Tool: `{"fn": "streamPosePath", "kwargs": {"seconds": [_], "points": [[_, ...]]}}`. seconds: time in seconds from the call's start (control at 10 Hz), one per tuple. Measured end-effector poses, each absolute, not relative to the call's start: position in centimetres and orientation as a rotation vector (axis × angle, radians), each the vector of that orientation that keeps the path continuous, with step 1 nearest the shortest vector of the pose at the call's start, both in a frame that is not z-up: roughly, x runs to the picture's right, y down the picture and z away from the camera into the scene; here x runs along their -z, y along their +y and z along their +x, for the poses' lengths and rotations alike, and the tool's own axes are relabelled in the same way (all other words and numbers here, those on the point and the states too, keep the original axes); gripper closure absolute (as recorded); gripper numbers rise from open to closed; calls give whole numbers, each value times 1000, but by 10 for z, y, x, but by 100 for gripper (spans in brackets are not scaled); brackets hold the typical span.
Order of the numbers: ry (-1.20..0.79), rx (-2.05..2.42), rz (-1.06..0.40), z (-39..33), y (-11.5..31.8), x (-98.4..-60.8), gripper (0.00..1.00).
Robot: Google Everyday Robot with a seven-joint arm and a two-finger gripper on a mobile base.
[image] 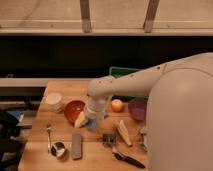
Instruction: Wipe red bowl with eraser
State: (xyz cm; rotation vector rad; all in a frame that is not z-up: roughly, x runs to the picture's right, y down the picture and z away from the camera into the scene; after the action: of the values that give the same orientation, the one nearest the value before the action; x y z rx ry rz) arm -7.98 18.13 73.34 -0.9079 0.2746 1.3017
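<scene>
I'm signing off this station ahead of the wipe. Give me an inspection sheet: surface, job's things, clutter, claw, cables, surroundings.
Surface: wooden table, crowded with items.
Job's things: red bowl upright, left of centre; eraser lying flat near the front edge, apart from the bowl, not held.
Clutter: white bowl, orange, purple bowl, blue cup, metal cup, black-handled brush.
Claw: claw open, seen toward the red bowl's right side; height and contact cannot be told.
Cables: nothing seen.
Surroundings: green bin on the back part of the table; dark wall and window frame above.
</scene>
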Motion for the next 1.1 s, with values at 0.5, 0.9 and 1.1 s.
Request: {"fn": "streamPosePath", "kwargs": {"seconds": [0.5,0.9,1.1], "points": [[285,-1228,-1035,-119,235,-726,20],[334,-1167,-1179,-146,278,-745,20],[358,-1156,-1203,-153,288,-747,20]]}}
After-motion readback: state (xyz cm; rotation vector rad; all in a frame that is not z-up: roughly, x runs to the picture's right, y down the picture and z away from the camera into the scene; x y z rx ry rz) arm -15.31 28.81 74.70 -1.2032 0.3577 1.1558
